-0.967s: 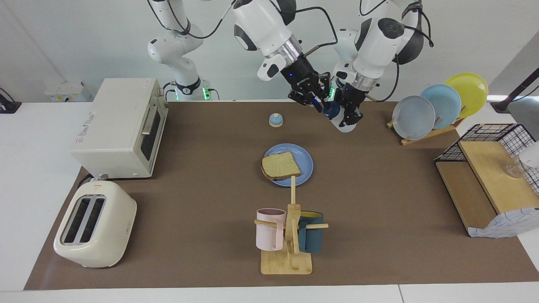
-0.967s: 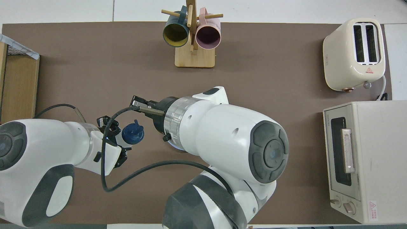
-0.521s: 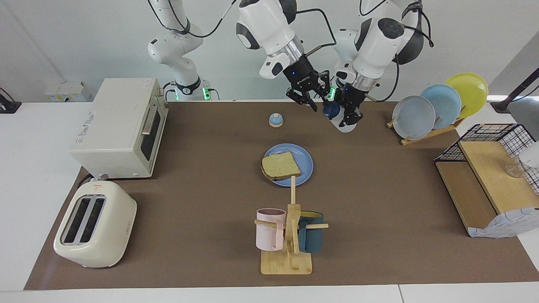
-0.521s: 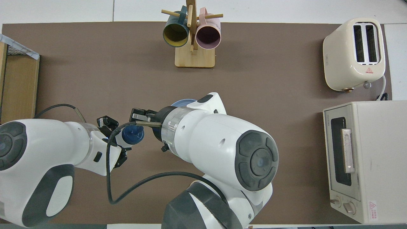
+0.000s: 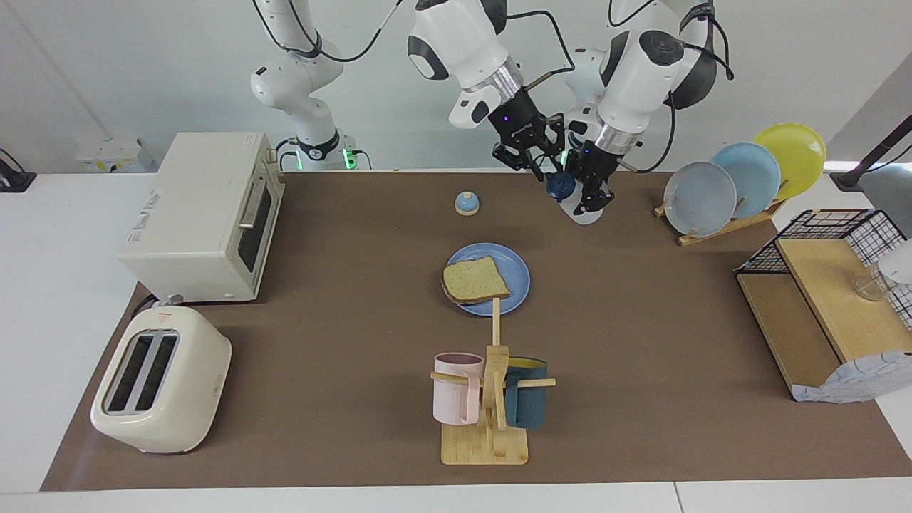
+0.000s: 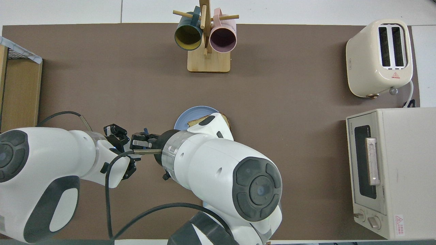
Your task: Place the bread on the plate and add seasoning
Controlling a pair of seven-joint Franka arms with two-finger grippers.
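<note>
Right claw (image 5: pixel 536 169) lowered and drawn back, now just above the bottle (image 5: pixel 570 196)'s cap, width unreadable. Left claw (image 5: pixel 593 201) clamped on bottle. Bread (image 5: pixel 474 280) on plate (image 5: pixel 516 267); seasoning next.

We see a toaster (image 5: pixel 160 388) and toaster oven (image 5: pixel 203 217) at the right arm's end. A mug tree (image 5: pixel 488 399) holds a pink mug (image 5: pixel 456 388) and teal mug (image 5: pixel 526 400); a bell (image 5: pixel 467 204) sits nearer the robots.

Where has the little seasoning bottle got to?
In the facing view the seasoning bottle is held by the left tool, near the robots' edge, between the bell and the plate rack.
</note>
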